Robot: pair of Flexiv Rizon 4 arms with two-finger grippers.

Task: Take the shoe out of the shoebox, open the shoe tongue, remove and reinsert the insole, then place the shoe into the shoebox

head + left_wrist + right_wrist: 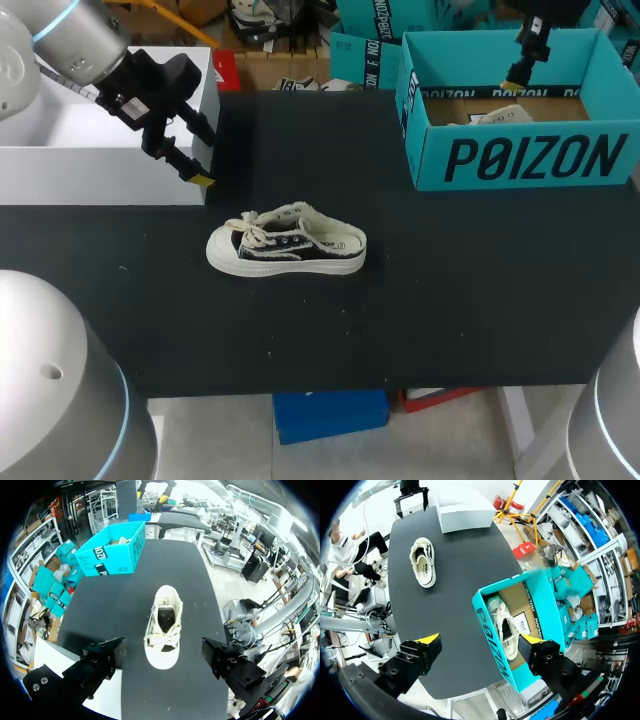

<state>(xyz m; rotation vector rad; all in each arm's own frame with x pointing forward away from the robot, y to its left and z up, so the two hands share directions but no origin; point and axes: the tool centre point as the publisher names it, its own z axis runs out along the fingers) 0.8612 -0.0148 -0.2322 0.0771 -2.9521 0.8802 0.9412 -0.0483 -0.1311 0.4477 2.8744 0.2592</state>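
Left gripper (162, 649) stands wide open and empty. The shoe (164, 625) lies on the table (125, 605) just ahead, in line with the gap, toe toward the fingers, long axis along the reach. Right gripper (482, 641) hangs open over the box (492, 630), which holds a second shoe (506, 625). From above, the left is far nearer the shoe, tilted down toward its toe, so the tongue is likely its job.
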